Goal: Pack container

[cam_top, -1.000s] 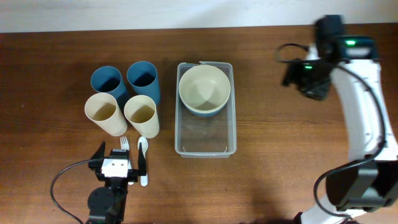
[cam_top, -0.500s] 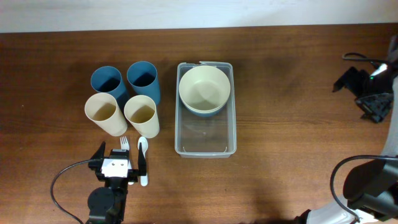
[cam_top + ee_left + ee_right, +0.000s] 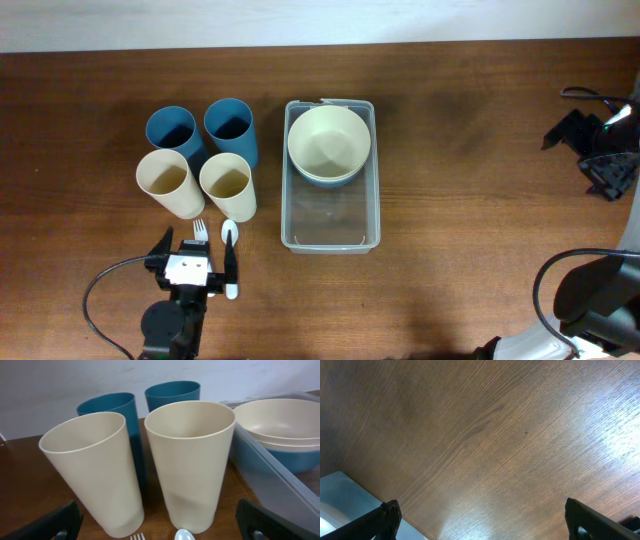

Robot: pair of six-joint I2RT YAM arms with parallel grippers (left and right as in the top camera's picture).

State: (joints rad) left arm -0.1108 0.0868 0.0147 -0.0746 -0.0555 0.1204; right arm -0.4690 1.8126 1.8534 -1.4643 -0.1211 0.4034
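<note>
Clear rectangular plastic container seen on brown wooden table, long axis running near-to-far, near half bare. Left end effector, fingers spread wide, empty, placed left of container's near end: judged nearer. Right end effector, likewise released, held well right of container.

Bowls are sitting in container's back end; 4 cups standing left of it; fork & spoon lying before cups, by my L gripper.
</note>
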